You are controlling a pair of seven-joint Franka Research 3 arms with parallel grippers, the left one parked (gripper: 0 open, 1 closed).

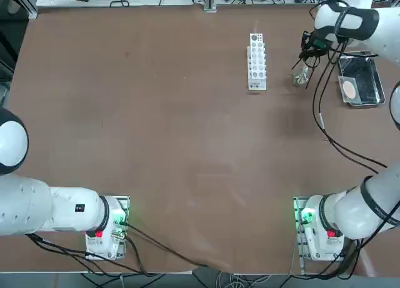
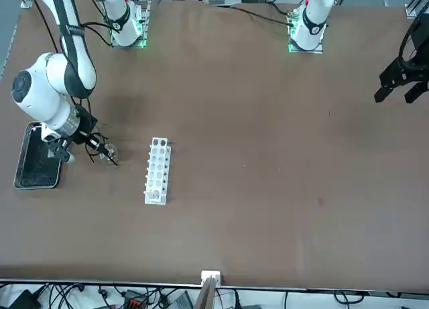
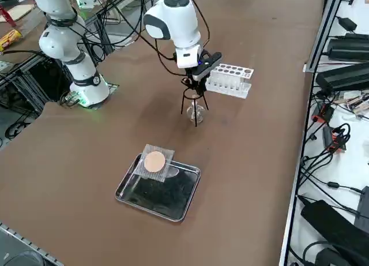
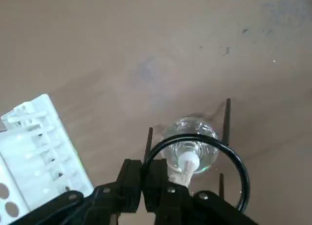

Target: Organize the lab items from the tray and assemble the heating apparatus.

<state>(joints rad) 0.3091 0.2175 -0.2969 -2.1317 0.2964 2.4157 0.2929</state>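
Gripping the stand [image 4: 195, 159] by its ring, the right gripper [image 4: 146, 178] holds it upright, legs down, around the burner [image 4: 189, 152].

Clear glass burner [image 4: 189, 148], glossy metal tray [image 3: 128, 183], matt brown table [image 1: 156, 144].

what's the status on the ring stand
Right hand shut on ring stand, over glass burner. Mesh on tray rim. Test tube rack close beside.
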